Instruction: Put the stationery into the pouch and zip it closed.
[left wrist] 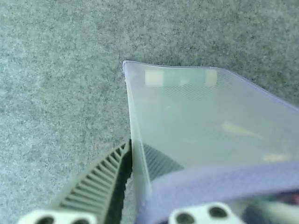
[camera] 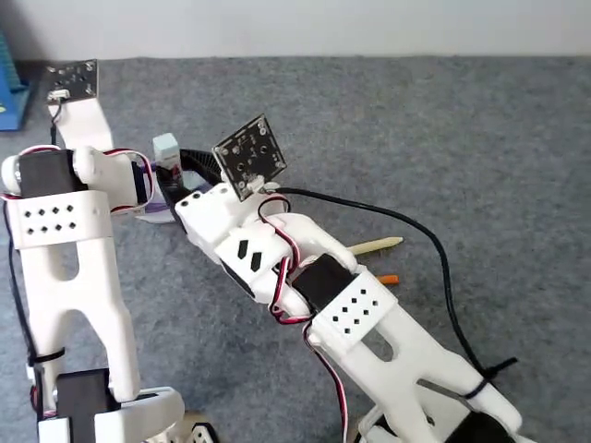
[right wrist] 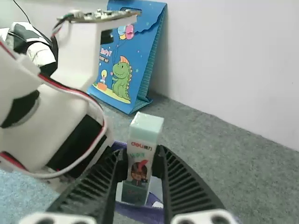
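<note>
Closest in, the right gripper [right wrist: 139, 151] was clenched on a mint-green eraser [right wrist: 142, 156]. The eraser stood upright between the two black fingers [right wrist: 98, 182], just above the purple zip edge of the pouch [right wrist: 149, 211]. From overhead, the eraser [camera: 166, 148] sat at the pouch's [camera: 159, 210] mouth, not yet inside.

The left gripper [left wrist: 135, 151] grasped the pouch [left wrist: 201, 121] by its clear side wall. One ribbed finger [left wrist: 98, 186] lay outside the wall, and the other was a dark shape seen through the plastic. A pale green-and-white strip showed at the pouch's far end, though whether it lay inside could not be told.

Farther out, the overhead camera showed a cream pencil [camera: 374, 246] and a small orange piece [camera: 388, 279]. Both lay on the grey carpet [camera: 416, 120], well apart from the pouch. Beyond the pouch, a blue gift bag [right wrist: 128, 60] leaned against the wall [right wrist: 233, 60].
</note>
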